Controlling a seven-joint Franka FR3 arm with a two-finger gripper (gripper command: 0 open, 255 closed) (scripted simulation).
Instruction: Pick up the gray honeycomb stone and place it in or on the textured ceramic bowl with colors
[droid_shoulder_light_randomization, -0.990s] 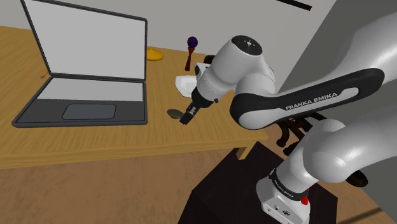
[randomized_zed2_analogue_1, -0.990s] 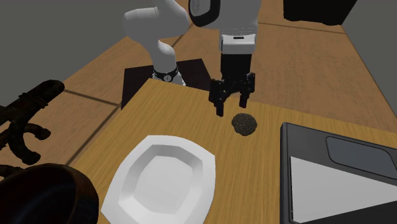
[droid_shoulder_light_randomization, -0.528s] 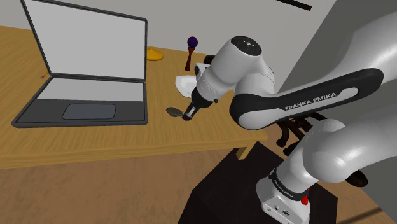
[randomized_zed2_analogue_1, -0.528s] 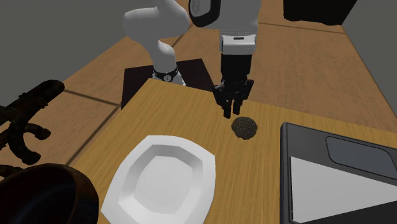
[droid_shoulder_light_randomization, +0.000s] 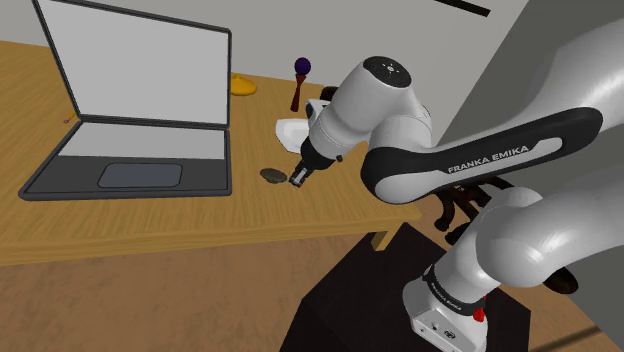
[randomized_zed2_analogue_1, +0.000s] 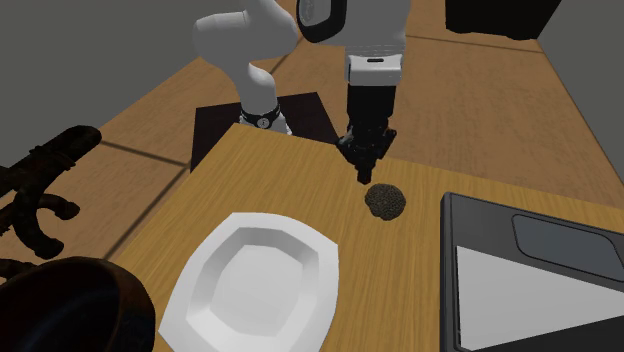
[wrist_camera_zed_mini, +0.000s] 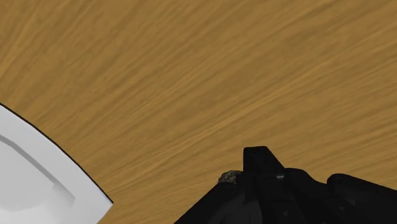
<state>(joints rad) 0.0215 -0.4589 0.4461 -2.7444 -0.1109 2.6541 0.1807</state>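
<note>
A white robot arm reaches over a wooden table (randomized_zed2_analogue_1: 262, 185) with its black gripper (randomized_zed2_analogue_1: 366, 170) pointing down, the two fingers drawn together and clasping nothing. The dark grey, pitted stone (randomized_zed2_analogue_1: 385, 200) lies on the table just beside the fingertips, on the side away from the arm's stand (randomized_zed2_analogue_1: 215, 130), and no finger can be seen to touch it. In the shoulder view the stone (droid_shoulder_light_randomization: 271, 176) sits just left of the gripper, between it and the near right corner of an open laptop (droid_shoulder_light_randomization: 130, 120). In the wrist view a sliver of the stone (wrist_camera_zed_mini: 229, 177) peeks out beside one black finger. A plain white dish (randomized_zed2_analogue_1: 255, 290) stands on the same table, well apart from the stone, toward the second exterior view's near left. A dark bowl (randomized_zed2_analogue_1: 70, 305) fills that view's lower left corner. At the table's far end in the shoulder view lies a small yellow object (droid_shoulder_light_randomization: 241, 85).
</note>
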